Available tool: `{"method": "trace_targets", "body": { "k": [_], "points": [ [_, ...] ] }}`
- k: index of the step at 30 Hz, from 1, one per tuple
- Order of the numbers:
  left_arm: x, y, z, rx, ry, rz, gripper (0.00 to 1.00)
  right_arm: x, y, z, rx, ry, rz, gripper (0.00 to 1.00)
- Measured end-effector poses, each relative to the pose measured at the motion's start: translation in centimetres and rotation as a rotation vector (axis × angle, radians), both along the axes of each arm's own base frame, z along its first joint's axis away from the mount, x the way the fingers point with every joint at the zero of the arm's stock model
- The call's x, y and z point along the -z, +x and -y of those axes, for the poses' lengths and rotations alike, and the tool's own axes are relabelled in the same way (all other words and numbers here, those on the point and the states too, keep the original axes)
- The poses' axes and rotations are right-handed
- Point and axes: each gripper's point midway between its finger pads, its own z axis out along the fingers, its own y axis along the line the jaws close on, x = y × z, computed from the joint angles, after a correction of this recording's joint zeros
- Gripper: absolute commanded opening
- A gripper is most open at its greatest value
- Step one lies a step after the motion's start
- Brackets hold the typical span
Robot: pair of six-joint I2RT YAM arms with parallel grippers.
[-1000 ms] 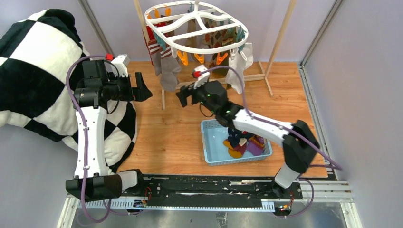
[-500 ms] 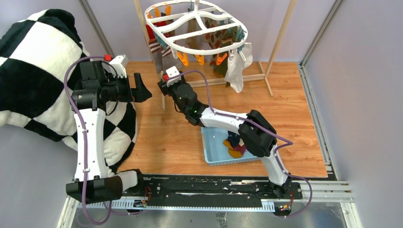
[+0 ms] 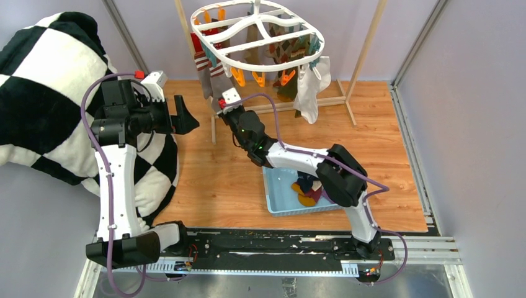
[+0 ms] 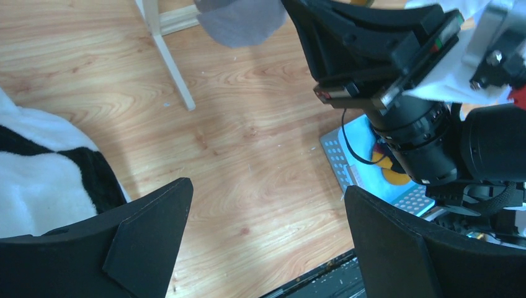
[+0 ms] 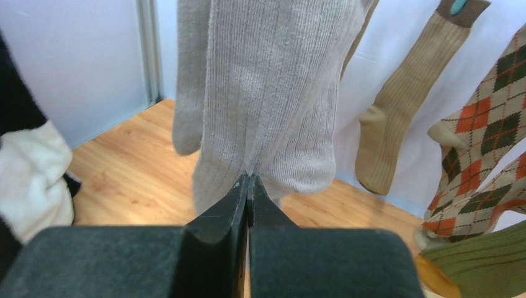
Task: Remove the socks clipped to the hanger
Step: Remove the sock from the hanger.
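Observation:
The white oval hanger point(image 3: 273, 64) hangs at the back with socks clipped round its rim. My right gripper point(image 5: 249, 177) is shut on the toe end of a ribbed grey sock point(image 5: 273, 93) that still hangs from its clip. From above, the right gripper point(image 3: 221, 110) sits under the hanger's left end. A tan sock point(image 5: 403, 93) and an argyle sock point(image 5: 490, 99) hang behind, and a white sock point(image 3: 308, 87) hangs at the right. My left gripper point(image 4: 267, 189) is open over bare floor, holding nothing; it shows from above point(image 3: 184, 115) left of the grey sock.
A blue basket point(image 3: 279, 208) with several loose socks point(image 3: 313, 189) sits on the wooden floor under the right arm. A black-and-white checked blanket point(image 3: 43, 93) fills the left side. The wooden rack's legs point(image 3: 366, 49) stand behind the hanger.
My right arm swung left from the middle to the grey sock, and its jaws closed on the sock's toe. The left arm has not moved.

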Motion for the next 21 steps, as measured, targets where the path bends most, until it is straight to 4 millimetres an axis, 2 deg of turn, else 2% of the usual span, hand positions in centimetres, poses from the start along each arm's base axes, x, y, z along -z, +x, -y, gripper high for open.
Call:
{"method": "trace_targets", "body": {
  "k": [4, 10, 14, 17, 21],
  "points": [
    [-0.8, 0.3, 0.6, 0.032, -0.031, 0.007, 1.00, -0.3, -2.4, 1.7, -0.069, 0.011, -0.012, 0.00],
    [-1.7, 1.6, 1.5, 0.069, -0.101, -0.007, 1.00, -3.5, -5.9, 4.2, -0.157, 0.119, -0.005, 0.00],
    [-2.4, 2.2, 2.2, 0.084, -0.158, 0.000, 1.00, -4.8, -7.8, 5.1, -0.224, 0.174, -0.016, 0.00],
    [-3.8, 2.9, 3.0, 0.096, -0.200, 0.045, 1.00, -5.5, -9.0, 5.1, -0.282, 0.211, -0.035, 0.00],
    [-6.8, 4.2, 4.6, 0.122, -0.277, 0.131, 1.00, -6.2, -10.4, 5.1, -0.342, 0.240, -0.054, 0.00]
  ]
}}
